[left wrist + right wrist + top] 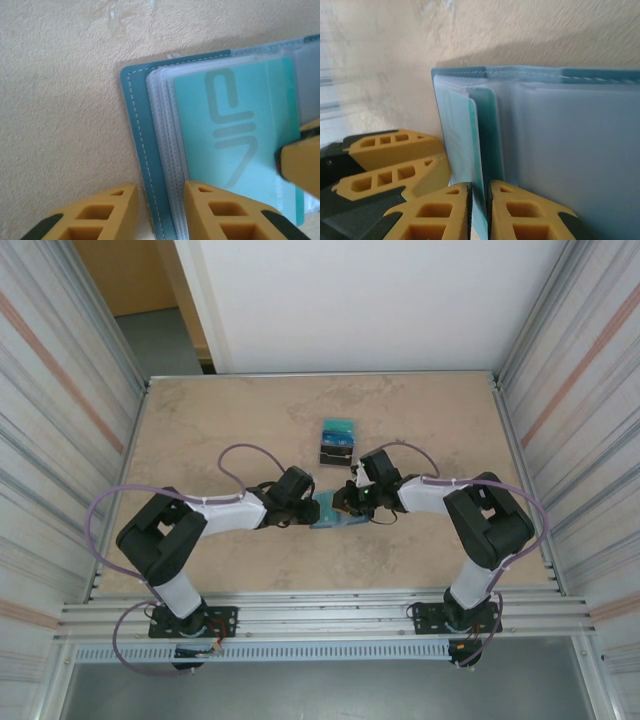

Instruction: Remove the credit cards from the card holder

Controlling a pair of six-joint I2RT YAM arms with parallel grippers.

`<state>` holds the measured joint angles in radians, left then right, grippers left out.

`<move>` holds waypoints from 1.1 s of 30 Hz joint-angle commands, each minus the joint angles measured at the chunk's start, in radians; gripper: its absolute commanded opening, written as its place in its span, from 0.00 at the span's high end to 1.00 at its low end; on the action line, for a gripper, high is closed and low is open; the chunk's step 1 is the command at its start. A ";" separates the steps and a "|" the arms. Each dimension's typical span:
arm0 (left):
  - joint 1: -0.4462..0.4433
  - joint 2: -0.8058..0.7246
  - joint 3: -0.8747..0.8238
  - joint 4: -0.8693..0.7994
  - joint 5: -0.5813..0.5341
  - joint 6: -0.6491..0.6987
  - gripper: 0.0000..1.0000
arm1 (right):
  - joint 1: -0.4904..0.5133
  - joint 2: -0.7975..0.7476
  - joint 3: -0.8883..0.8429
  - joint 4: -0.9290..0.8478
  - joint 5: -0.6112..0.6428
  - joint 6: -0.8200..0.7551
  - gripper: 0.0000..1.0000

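Card holder (333,517), top view: lies on the table (200,420) near its middle, between left gripper (311,507) and right gripper (346,504) — seemingly one to steady, one to pull.

Left wrist: the left gripper's narrow jaws straddle the holder's stitched edge; clamped or not, cannot tell. Credit card (235,145) shows a large grey mark, small print unreadable.

Right wrist: the right gripper straddles that card's edge, jaws almost closed.

surface (200,420): beige, marbled, carrying two things | card holder (328,514): lying open near its middle | small dark tray (337,453): sitting just beyond, apart, with teal credit cards (338,427) showing at its far end
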<state>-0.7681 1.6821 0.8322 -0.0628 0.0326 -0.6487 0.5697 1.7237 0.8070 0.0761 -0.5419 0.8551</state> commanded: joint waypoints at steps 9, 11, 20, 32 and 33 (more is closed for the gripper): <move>-0.019 -0.001 0.009 -0.076 0.002 -0.004 0.70 | 0.012 0.026 -0.025 0.119 -0.099 0.038 0.81; -0.019 0.000 0.009 -0.084 -0.002 -0.007 0.70 | 0.003 0.014 -0.031 0.118 -0.104 0.039 0.79; -0.019 0.017 0.018 -0.095 -0.004 -0.010 0.70 | -0.035 -0.058 -0.061 0.105 -0.106 0.041 0.79; -0.019 0.017 0.018 -0.094 -0.005 -0.010 0.70 | -0.045 -0.088 -0.069 0.089 -0.102 0.038 0.83; -0.019 0.017 0.016 -0.095 -0.006 -0.010 0.70 | -0.046 -0.088 -0.070 0.087 -0.101 0.037 0.83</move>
<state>-0.7799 1.6814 0.8452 -0.0967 0.0296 -0.6525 0.5293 1.6661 0.7425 0.1638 -0.6262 0.8833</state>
